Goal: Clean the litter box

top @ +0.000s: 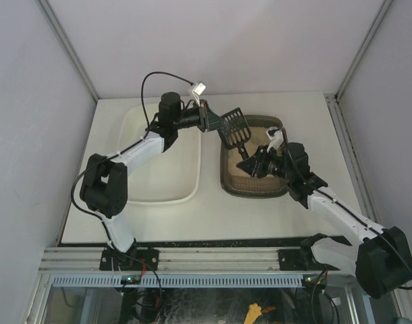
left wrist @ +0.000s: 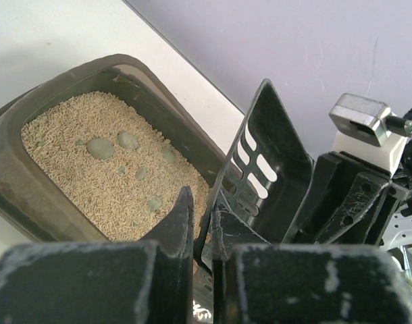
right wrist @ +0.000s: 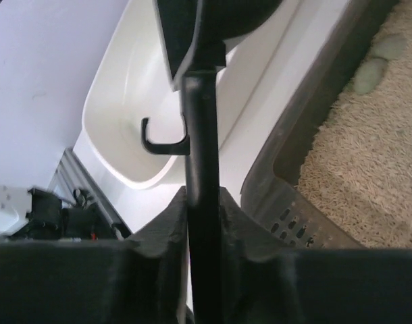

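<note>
Markings: small moulded marks point(right wrist: 295, 228) on the litter box point(right wrist: 280, 192) corner, just right of my right pincer point(right wrist: 204, 199), too blurred to read.
Surface: white surface point(top: 213, 216), pale walls point(top: 226, 47) on three sides, a metal rail point(top: 213, 256) at the near edge behind both pincers.
Litter box: beneath my right pincer and to the right of my left pincer point(top: 207, 119). Its long axis runs away from me toward the back wall, parallel to the cream tub point(top: 196, 165) under my left arm. It holds beige litter with grey-green clumps point(left wrist: 100, 147).
Left pincer: clenched on the black slotted scoop point(top: 234, 127) by its edge.
Right pincer: closing on the scoop's handle point(right wrist: 204, 135), a finger on either side of it.
</note>
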Robot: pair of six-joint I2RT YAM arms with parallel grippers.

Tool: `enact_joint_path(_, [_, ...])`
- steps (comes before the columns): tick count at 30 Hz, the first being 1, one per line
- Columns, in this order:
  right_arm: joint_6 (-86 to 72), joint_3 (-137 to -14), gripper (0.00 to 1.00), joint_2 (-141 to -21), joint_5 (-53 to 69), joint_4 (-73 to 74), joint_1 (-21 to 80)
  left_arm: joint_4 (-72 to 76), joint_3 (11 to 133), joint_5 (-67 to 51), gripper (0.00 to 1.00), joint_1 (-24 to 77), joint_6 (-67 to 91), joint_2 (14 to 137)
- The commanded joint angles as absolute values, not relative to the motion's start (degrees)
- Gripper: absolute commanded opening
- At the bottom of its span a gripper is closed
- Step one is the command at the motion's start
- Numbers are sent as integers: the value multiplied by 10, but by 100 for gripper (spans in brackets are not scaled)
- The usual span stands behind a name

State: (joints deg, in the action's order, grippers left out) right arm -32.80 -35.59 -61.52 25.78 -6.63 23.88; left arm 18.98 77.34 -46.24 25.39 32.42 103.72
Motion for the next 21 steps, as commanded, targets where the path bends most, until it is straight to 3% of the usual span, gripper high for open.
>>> enact_joint_path(1, [-342,-362,2,-620,275,-115,235,202,769,-467,2,255,318,995])
enact_joint_path(3, [-340,-359,0,-610,262,-103,235,202,767,-470,6,255,318,992])
enact_joint_path(9, [-315,-351,0,-542,234,-39,221,202,728,-458,6,260,310,960])
enact_joint_path(10, [-312,-351,0,-533,239,-22,215,202,721,-450,12,262,309,955])
enact_joint_path(11, [-309,-351,0,-521,240,-6,213,201,715,-442,36,263,308,951])
enact_joint_path(12, [-306,-351,0,-507,230,12,213,193,713,-427,71,264,305,946])
enact_joint_path(13, [-313,-354,0,-492,211,45,211,177,715,-408,96,264,298,942])
enact_joint_path(16, [-346,-399,0,-467,134,203,195,110,725,-308,100,264,273,918])
enact_joint_path(21, [-359,-451,0,-481,131,382,191,-42,785,-112,100,264,350,916])
